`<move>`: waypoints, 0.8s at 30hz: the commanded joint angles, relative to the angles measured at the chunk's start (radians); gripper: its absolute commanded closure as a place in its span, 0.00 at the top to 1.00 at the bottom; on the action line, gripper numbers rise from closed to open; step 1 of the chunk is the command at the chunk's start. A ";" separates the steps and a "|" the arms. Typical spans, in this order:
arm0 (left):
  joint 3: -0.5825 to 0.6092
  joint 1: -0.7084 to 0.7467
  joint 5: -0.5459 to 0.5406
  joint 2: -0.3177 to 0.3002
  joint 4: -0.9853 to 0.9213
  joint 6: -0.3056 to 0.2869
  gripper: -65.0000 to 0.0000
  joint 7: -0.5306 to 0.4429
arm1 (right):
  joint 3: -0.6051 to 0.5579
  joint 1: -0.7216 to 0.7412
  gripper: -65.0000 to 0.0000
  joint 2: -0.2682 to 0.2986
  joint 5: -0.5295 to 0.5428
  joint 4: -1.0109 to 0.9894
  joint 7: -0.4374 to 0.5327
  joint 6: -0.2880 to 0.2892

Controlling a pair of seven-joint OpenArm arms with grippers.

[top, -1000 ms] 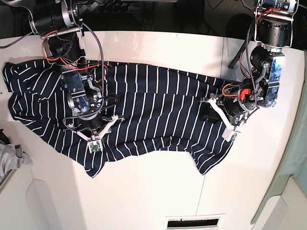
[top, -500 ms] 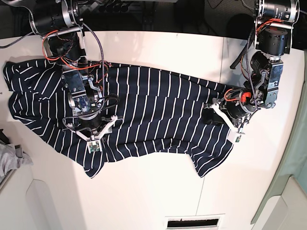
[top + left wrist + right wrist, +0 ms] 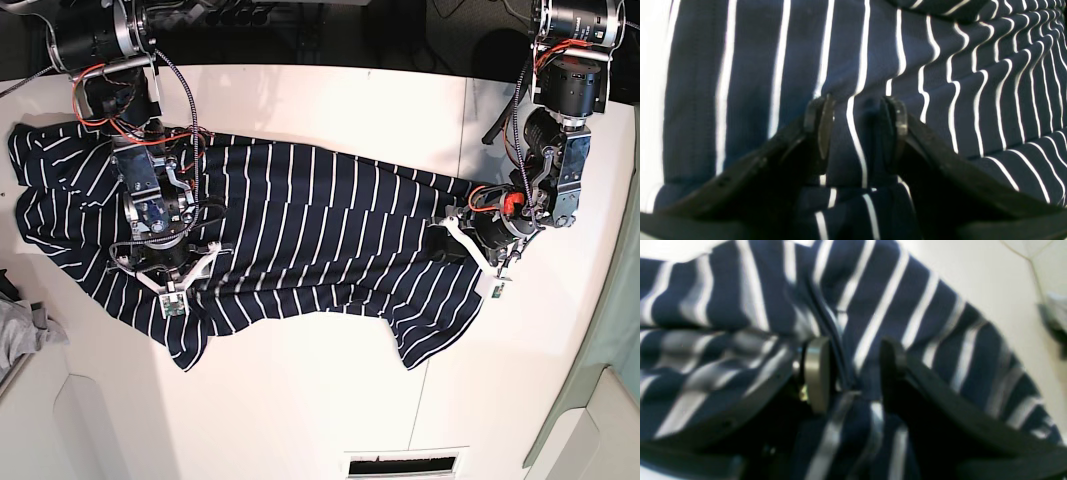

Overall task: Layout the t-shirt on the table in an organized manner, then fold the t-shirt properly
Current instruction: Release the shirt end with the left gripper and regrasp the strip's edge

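The navy white-striped t-shirt (image 3: 320, 230) lies spread lengthwise across the white table (image 3: 300, 420), wrinkled along its lower hem. In the left wrist view my left gripper (image 3: 857, 130) stands open, its tips pressed down on flat striped cloth (image 3: 973, 100) near the shirt's right end in the base view. My right gripper (image 3: 853, 373) is also open over the shirt's left part, with a raised ridge of fabric (image 3: 907, 290) between its fingers, close to the lighter pad (image 3: 815, 373). The shirt's edge and bare table (image 3: 990, 280) show beyond the right gripper.
A small grey cloth (image 3: 22, 335) lies at the table's left edge. A vent slot (image 3: 405, 465) sits at the front edge and a thin seam (image 3: 466, 130) crosses the tabletop at the right. Dark clutter lines the back edge.
The right arm has slid toward the base view's left and the shirt's left part went with it. The left arm first moved right, then stayed. The shirt now lies more stretched.
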 commanded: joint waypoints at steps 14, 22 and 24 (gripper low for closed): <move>-0.004 -0.002 0.055 -0.016 0.001 0.031 0.42 0.042 | 0.003 0.040 0.30 0.023 -0.001 0.029 0.015 -0.019; -0.004 -0.003 0.033 -0.018 0.008 0.030 0.42 0.051 | 0.003 0.040 0.00 0.023 -0.064 0.029 0.014 0.041; -0.004 -0.003 0.002 -0.026 0.039 0.026 0.42 0.085 | 0.003 0.040 0.00 0.023 -0.072 0.029 0.014 0.044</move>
